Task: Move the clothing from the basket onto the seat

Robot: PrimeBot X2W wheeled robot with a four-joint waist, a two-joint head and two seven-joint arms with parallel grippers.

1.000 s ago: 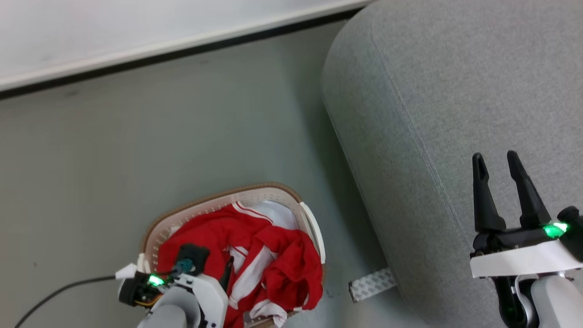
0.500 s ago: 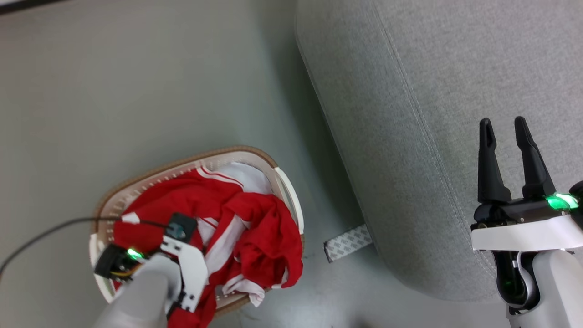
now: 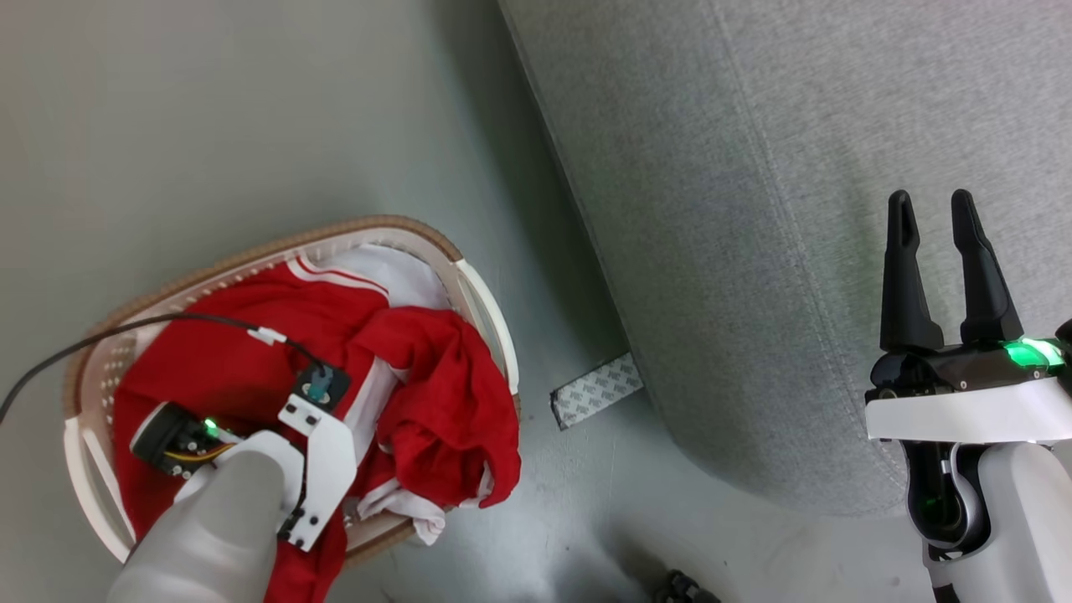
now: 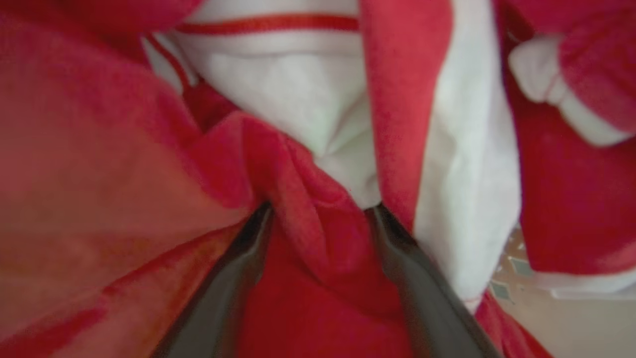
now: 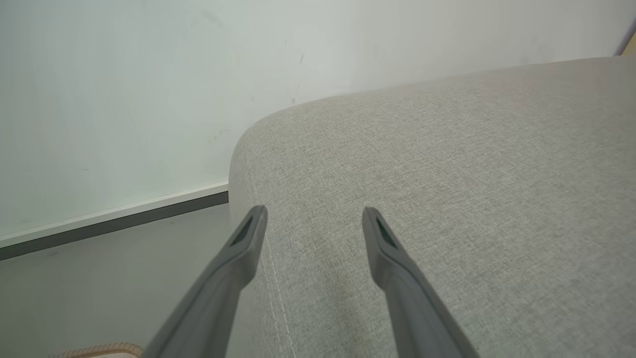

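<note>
1. Your left end effector (image 4: pixel 320 214): sunk into the crumpled red-and-white fabric clothing (image 3: pixel 419 394), fingers spread with 1 red fold standing between them, not yet pinched. It looks placed so that closing would catch that fold.
2. Cream-white perforated plastic basket with a brown woven-look rim (image 3: pixel 481 306): on the floor, near the seat's edge. The clothing lies inside it, with 1 white hem spilling over the near rim.
3. Your right end effector (image 3: pixel 930 201): fingers spread, holding nothing, poised above the seat, probably parked clear of the lift.
4. Large light grey upholstered seat with stitched seams (image 3: pixel 754 209): the clothing's destination.
</note>
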